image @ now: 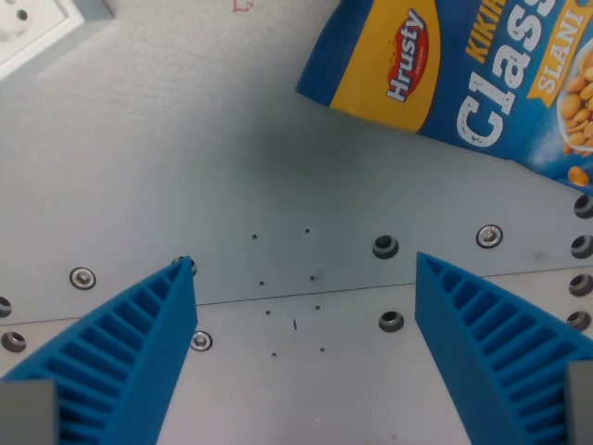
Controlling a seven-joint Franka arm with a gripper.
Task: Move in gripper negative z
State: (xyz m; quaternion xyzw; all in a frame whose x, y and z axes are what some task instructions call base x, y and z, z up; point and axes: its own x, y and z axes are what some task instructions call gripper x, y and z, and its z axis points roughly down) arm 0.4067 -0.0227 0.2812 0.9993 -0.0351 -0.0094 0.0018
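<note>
Wrist view: looking straight down on a grey metal bench point(232, 139), seen between the two blue ribbed fingers point(139, 357) of the gripper point(301, 264). Fingers set wide apart, one rising from the lower left of the wrist view, the other point(500, 348) from the lower right, with nothing between them but bare bench. No contact visible between either fingertip and any object.

Snack bag point(463, 79) lying flat near the far edge of the bench, toward the wrist view's right, tilted so its near corner points down and left. Blue and yellow print, a red "Hrusty" logo, large white letters reading "Clas" (cut off by the frame), and peanuts pictured at its right end. Bag well apart from both fingers, beyond the gap rather than inside it.

White socket block point(42, 28) at the far left corner, only partly in frame, one round recess showing.

A seam point(306, 297) running across the bench from left to right, slightly slanted, passing just short of the fingertips. Screw heads point(82, 277) and dark bolt holes point(384, 247) spaced along both sides of it, with a scatter of tiny dark specks in the middle of the gap (too small to tell what they are). A faint red mark point(243, 5) at the far edge, cropped.
</note>
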